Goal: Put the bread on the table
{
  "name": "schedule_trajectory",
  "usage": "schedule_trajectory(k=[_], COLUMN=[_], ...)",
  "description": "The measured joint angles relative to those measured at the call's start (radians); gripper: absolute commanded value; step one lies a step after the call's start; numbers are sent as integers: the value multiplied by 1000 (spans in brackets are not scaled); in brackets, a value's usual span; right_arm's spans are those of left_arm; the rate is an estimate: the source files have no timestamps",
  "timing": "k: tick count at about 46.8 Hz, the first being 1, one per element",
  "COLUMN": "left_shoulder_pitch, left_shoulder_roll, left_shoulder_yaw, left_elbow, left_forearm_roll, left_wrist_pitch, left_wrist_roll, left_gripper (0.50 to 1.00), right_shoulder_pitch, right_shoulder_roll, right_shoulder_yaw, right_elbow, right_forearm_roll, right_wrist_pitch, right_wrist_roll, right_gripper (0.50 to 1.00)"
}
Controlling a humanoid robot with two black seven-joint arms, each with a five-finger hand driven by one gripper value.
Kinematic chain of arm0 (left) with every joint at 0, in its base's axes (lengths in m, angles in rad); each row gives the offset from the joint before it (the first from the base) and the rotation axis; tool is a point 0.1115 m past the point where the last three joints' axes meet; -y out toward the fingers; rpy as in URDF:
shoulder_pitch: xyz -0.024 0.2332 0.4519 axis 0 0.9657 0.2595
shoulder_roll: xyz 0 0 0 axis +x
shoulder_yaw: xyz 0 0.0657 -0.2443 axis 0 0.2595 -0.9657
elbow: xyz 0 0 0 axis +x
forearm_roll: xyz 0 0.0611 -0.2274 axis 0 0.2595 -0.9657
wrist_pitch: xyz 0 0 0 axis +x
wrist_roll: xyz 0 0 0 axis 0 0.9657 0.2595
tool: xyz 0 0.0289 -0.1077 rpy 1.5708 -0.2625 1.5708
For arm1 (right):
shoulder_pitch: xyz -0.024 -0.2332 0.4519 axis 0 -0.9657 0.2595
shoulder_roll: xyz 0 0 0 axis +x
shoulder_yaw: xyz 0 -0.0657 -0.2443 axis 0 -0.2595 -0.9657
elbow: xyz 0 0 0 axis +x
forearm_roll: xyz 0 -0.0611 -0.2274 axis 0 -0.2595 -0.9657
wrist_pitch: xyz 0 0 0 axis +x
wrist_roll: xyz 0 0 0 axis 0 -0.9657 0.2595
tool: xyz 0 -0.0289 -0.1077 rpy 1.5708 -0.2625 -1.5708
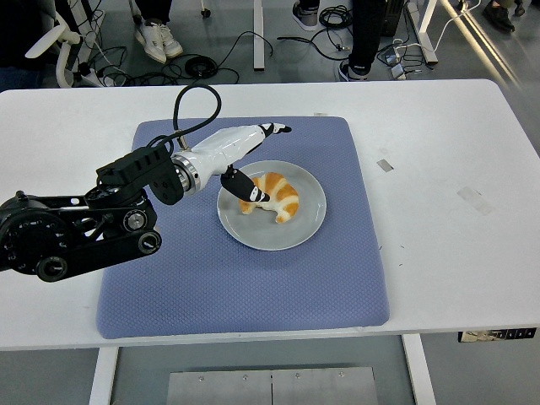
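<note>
A golden croissant [280, 194] with pale stripes lies on a round grey plate [311, 215] in the middle of a blue mat [253, 287]. My left arm reaches in from the left, and its white hand [272, 165] hangs over the plate's left part. The black-tipped thumb [251, 193] points down and covers the croissant's left end. The other fingers [275, 129] stretch out straight past the plate's far rim. The hand is open and holds nothing. The right arm is out of the picture.
The mat lies on a white table [447, 143] with bare surface to the right, where small tape marks [385, 164] are stuck. A person's legs [364, 34] and loose cables [194, 63] show beyond the far edge.
</note>
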Motion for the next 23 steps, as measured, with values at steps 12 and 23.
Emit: schedule_trajectory(k=[12, 23], left_shoulder_pitch=[-10, -16], left_shoulder_roll=[2, 1], left_shoulder_yaw=[9, 23], left_elbow=[1, 16], left_forearm_roll=[0, 23], left_wrist_pitch=[-44, -69], left_wrist_roll=[14, 15], left_gripper=[957, 957], right_shoulder_pitch=[0, 0], right_shoulder_roll=[0, 0], right_shoulder_yaw=[0, 0], right_elbow=[0, 0], right_forearm_roll=[0, 0], right_wrist_pitch=[0, 0], right_wrist_roll=[0, 0], right_gripper=[1000, 1000])
